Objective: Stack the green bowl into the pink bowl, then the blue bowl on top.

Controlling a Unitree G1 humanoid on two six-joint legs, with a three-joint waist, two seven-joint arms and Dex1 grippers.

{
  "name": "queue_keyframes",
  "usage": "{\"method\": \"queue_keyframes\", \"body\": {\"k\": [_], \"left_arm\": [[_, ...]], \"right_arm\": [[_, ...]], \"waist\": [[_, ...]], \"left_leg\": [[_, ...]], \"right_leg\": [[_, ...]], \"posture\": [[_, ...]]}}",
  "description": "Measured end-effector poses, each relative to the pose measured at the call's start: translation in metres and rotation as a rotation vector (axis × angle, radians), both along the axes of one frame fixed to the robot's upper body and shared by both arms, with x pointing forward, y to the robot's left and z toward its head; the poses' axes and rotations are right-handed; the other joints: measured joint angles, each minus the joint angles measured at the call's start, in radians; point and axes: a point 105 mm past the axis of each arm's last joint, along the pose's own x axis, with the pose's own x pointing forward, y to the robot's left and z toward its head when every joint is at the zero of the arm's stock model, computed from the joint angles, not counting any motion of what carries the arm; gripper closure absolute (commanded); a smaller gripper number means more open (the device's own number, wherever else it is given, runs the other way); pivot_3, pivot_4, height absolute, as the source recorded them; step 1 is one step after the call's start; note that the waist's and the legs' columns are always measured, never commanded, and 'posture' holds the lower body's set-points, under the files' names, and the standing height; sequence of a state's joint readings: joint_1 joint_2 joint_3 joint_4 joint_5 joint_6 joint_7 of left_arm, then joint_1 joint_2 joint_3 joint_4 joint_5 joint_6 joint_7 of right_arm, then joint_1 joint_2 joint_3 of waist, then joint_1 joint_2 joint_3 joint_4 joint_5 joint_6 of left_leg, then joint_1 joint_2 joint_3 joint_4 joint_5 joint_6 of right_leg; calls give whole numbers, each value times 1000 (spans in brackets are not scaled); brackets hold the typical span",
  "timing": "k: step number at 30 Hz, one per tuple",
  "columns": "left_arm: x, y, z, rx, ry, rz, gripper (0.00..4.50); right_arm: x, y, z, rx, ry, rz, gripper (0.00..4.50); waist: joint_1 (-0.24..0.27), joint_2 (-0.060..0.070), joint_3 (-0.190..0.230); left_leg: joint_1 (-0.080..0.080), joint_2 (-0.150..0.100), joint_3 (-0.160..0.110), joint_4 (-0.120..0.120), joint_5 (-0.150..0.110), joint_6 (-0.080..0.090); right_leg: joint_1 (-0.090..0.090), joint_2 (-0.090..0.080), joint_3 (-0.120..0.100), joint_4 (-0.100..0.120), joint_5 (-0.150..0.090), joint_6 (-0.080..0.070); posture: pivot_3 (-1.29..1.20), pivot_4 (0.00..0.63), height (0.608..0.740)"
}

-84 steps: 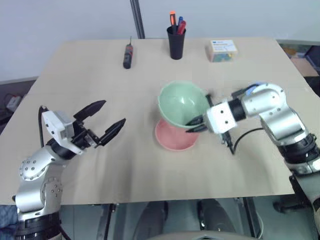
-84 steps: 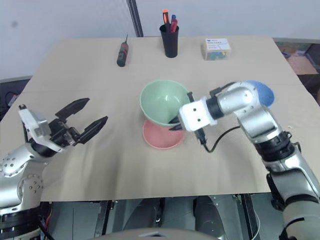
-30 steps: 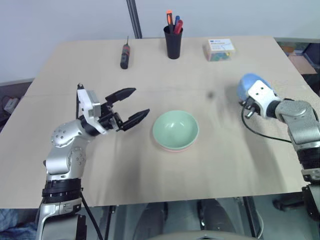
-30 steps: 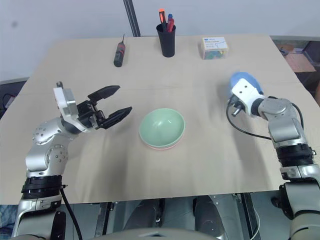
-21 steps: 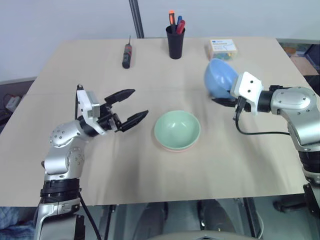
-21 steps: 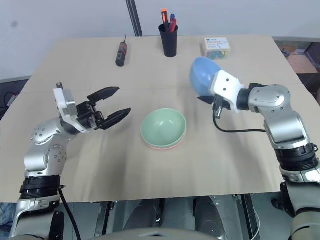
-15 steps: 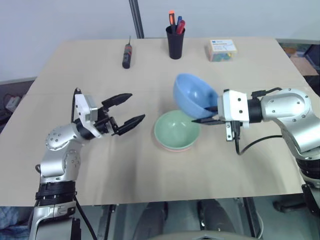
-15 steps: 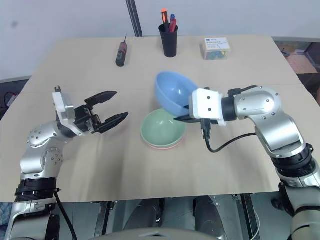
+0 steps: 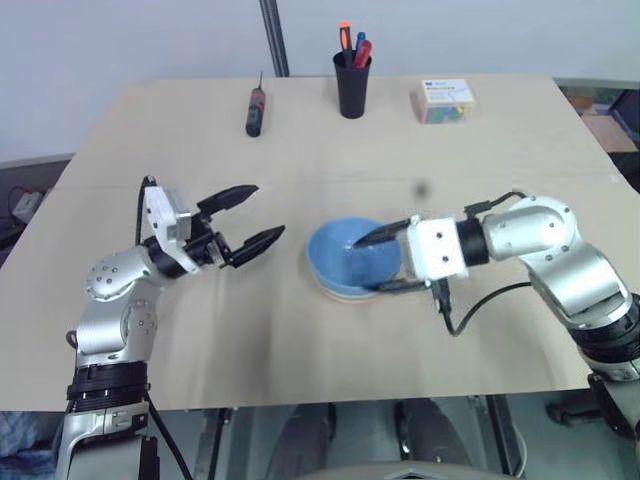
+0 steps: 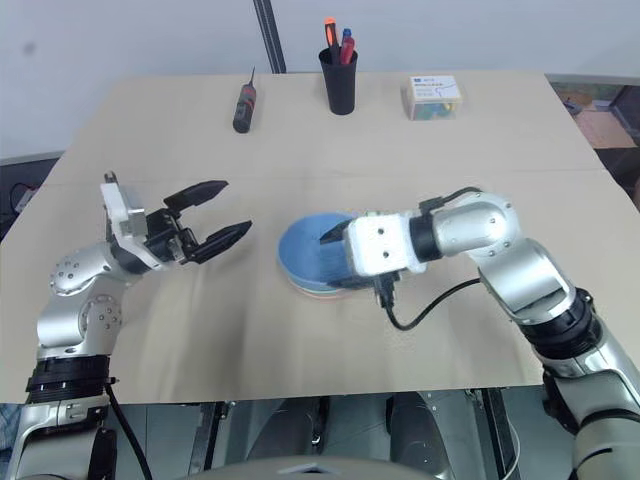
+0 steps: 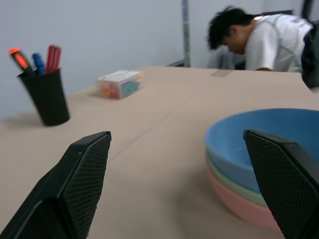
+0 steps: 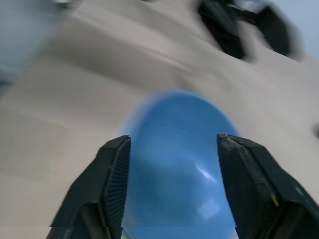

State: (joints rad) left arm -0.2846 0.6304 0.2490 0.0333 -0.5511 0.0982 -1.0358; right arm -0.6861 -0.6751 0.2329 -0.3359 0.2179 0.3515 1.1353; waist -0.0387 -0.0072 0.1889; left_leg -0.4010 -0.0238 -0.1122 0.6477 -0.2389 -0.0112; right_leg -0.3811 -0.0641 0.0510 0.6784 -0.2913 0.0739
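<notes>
**Blue bowl now on the stack, right gripper has let go**

Head views: Half a second ago the right gripper point(image 9: 381, 257) carried the blue bowl point(image 9: 350, 252) tilted in the air above the green bowl. Now the blue bowl sits level inside the other two, near the middle of the table point(image 9: 300, 340). Under its rim only a thin edge of the stack shows. The right gripper's fingers have parted: one lies over the bowl's inside, the other outside its near wall, and they do not seem to press it. The left gripper point(image 9: 248, 217) hovers well to the left of the stack, spread wide and holding nothing, about where it was before. At the far edge stand a black pen cup point(image 9: 352, 80), a screwdriver point(image 9: 256, 107) and a small box point(image 9: 446, 99), all well apart from the bowls.

Left wrist view: Between the wide black fingers point(image 11: 82, 174) the stack shows from the side: the blue bowl on top, the green bowl point(image 11: 234, 186) as a narrow band below it, the pink bowl point(image 11: 239, 206) at the bottom, resting on the table. A person leans over in the background.

Right wrist view: The two fingers stand apart on either side of the blue bowl, overlapping its edges in view.

Judgement: the stacking order asked for appears complete. What remains is to draw the right gripper away without catching the rim.
</notes>
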Motion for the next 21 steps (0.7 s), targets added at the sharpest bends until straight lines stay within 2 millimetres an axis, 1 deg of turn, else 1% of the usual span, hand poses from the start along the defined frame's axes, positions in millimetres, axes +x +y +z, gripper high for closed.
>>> {"method": "queue_keyframes", "body": {"k": [1,3,4,5,7,10,12,14,16,17,19,21], "left_arm": [[0,2,-2,5,15,22,0],[-1,5,-4,4,33,53,0],[-3,9,-4,8,38,99,0],[-5,11,-5,10,43,118,0],[-11,14,-8,18,45,149,0],[-20,25,-18,15,75,216,0],[-23,29,-20,16,79,237,0],[-33,31,-30,43,103,257,0],[-37,33,-37,57,126,270,0],[-42,34,-44,66,152,284,0],[-43,34,-46,68,157,286,0],[-46,33,-43,76,141,286,0]], "right_arm": [[8,-12,5,48,23,-57,1683],[18,-32,8,104,57,-135,1683],[24,-51,8,169,98,-194,1683],[26,-60,6,200,121,-216,1683],[25,-78,0,271,179,-240,1683],[18,-109,-15,349,286,-278,1683],[16,-116,-19,359,306,-283,1683],[13,-131,-32,359,347,-299,1683],[14,-140,-41,363,370,-319,1683],[16,-151,-53,369,392,-347,1683],[17,-157,-58,370,401,-365,1683],[19,-168,-68,366,397,-378,1683]], "waist": [[0,0,0],[1,0,0],[2,0,0],[2,0,0],[2,0,0],[-1,0,0],[-1,0,0],[-1,0,0],[-1,0,0],[0,0,0],[0,0,0],[0,0,0]], "left_leg": [[0,0,0,0,0,0],[0,0,0,-1,0,0],[0,1,0,-1,0,0],[0,1,0,-1,0,0],[0,1,1,-2,0,0],[1,2,3,-2,0,0],[2,2,4,-2,0,0],[4,2,4,-2,0,0],[4,2,6,-2,0,0],[4,2,7,-2,0,0],[4,2,8,-1,0,0],[4,2,9,-1,0,0]], "right_leg": [[0,0,0,0,0,0],[0,0,0,-1,0,0],[0,0,0,-1,0,0],[0,-1,1,-2,0,0],[0,-1,1,-2,0,0],[0,-1,2,-1,0,0],[0,-1,3,0,0,0],[3,-1,3,0,0,0],[3,-1,3,0,0,0],[3,-1,3,0,0,0],[3,-1,3,0,0,0],[3,0,2,0,0,0]], "posture": [[0,150,740],[0,150,740],[0,150,740],[0,150,740],[0,150,740],[0,150,740],[0,150,740],[0,150,740],[0,150,740],[0,150,740],[0,150,740],[0,150,740]]}}
